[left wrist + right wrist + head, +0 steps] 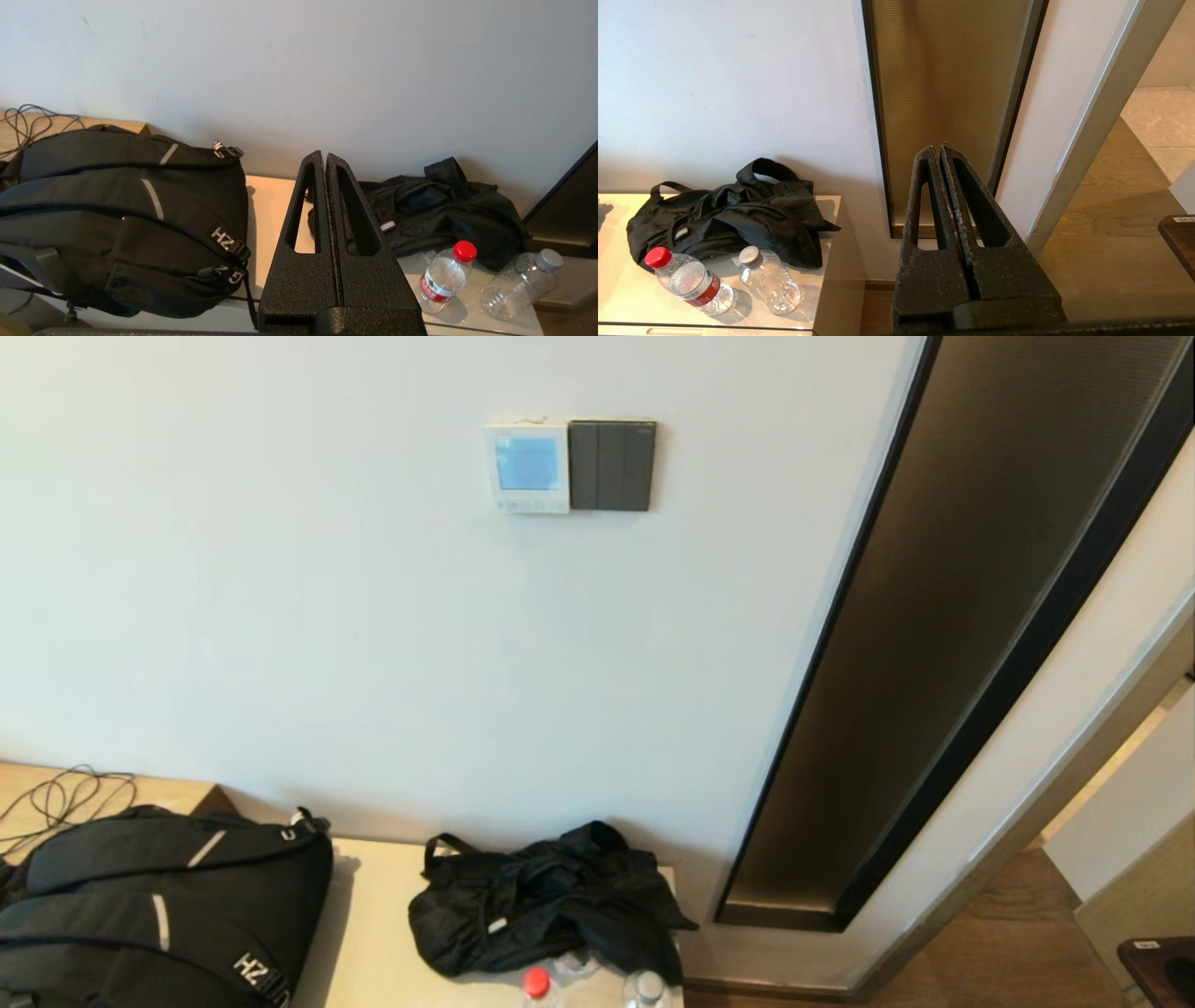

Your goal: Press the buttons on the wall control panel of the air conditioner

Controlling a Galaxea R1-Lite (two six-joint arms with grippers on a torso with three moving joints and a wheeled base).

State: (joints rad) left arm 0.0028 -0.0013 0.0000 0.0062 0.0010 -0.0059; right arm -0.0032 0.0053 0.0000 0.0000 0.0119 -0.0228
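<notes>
The white air conditioner control panel (pixel 527 468) with a lit blue screen and a row of small buttons along its lower edge hangs high on the wall, next to a dark grey switch plate (pixel 611 465). Neither arm shows in the head view. My left gripper (pixel 325 156) is shut and empty, low down, pointing at the wall above the cabinet. My right gripper (pixel 937 150) is shut and empty, low down, facing the gold mesh wall panel (pixel 943 93). The control panel shows in neither wrist view.
A low cabinet (pixel 373 933) stands against the wall, carrying a black backpack (pixel 159 905), a crumpled black bag (pixel 546 901), a red-capped bottle (pixel 446 275) and a grey-capped bottle (pixel 523 282). Cables (pixel 61 798) lie at the left. A doorway opens at the right.
</notes>
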